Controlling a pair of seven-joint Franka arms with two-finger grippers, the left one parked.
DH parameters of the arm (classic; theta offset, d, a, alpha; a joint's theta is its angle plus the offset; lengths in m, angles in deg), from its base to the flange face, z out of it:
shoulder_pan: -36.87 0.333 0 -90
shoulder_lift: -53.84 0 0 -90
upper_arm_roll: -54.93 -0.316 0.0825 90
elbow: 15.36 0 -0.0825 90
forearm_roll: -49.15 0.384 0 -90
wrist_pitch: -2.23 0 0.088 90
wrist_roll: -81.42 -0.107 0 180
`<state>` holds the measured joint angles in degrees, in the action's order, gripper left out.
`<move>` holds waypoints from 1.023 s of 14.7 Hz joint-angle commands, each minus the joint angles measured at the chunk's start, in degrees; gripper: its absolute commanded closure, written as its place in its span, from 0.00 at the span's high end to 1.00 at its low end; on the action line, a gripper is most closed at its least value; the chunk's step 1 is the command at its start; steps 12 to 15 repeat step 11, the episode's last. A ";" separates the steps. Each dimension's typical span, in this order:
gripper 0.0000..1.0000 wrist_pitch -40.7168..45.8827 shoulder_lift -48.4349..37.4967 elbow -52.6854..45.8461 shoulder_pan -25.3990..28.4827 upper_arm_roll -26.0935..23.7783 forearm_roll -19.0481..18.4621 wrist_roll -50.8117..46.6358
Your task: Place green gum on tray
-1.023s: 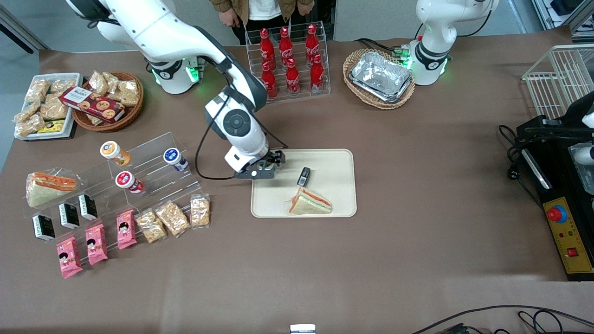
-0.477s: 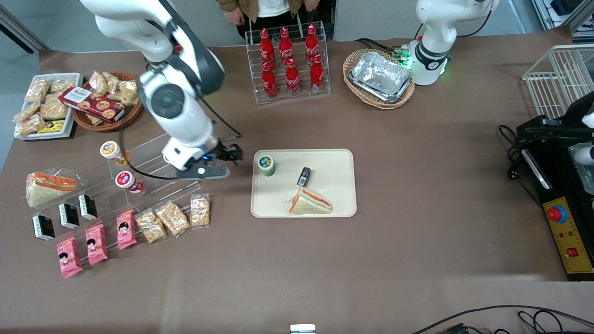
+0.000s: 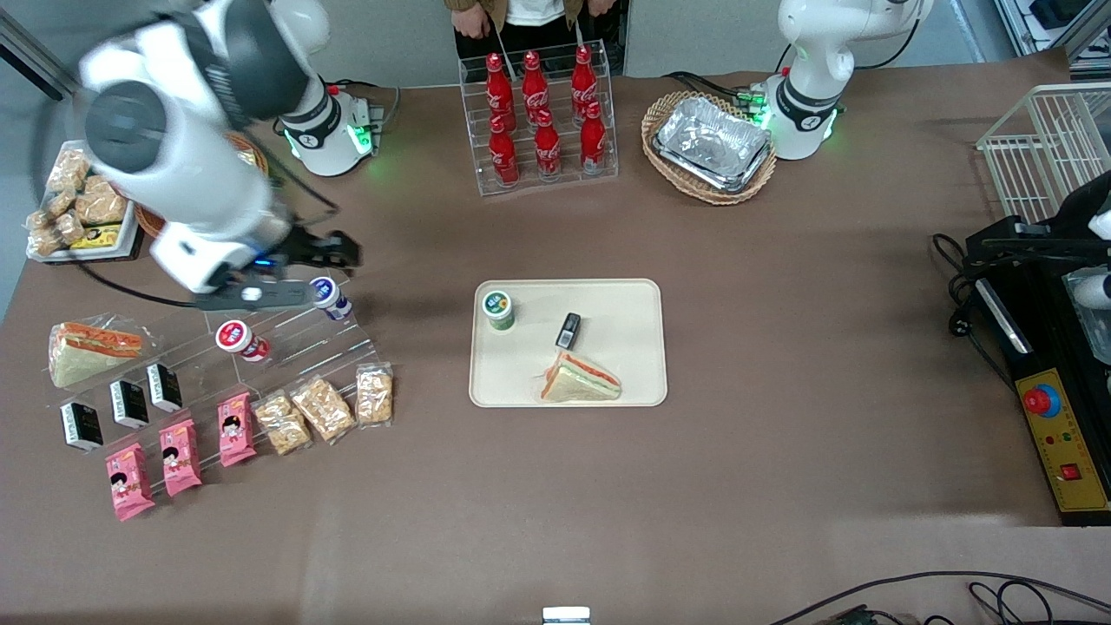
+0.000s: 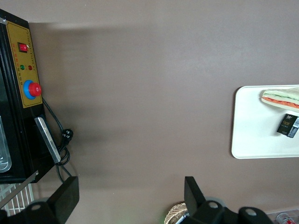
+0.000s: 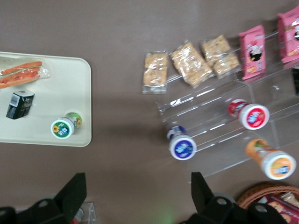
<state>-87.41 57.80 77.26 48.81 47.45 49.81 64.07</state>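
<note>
The green gum [image 3: 497, 310] stands upright on the cream tray [image 3: 608, 382], in the tray corner toward the working arm's end and farther from the front camera. It also shows in the right wrist view [image 5: 63, 127] on the tray [image 5: 56, 74]. My right gripper [image 3: 340, 252] is open and empty. It hangs high above the table, well apart from the tray, over the clear acrylic shelf; its fingers [image 5: 71, 192] stand wide apart around bare table [image 5: 138, 196].
On the tray lie a wrapped sandwich [image 3: 580, 380] and a small black box [image 3: 568, 330]. The acrylic shelf holds a blue-lidded bottle [image 3: 328, 297], a red-lidded bottle [image 3: 239, 338] and snack packs [image 3: 321, 408]. A cola rack [image 3: 538, 113] and a basket of foil trays [image 3: 712, 143] stand farther back.
The gripper has let go of the green gum on the tray, then risen and moved away toward the working arm's end, over the acrylic shelf. The gum stays put.
</note>
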 commanded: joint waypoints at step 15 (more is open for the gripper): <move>1.00 9.04 -3.44 -7.45 -0.16 20.40 2.42 20.52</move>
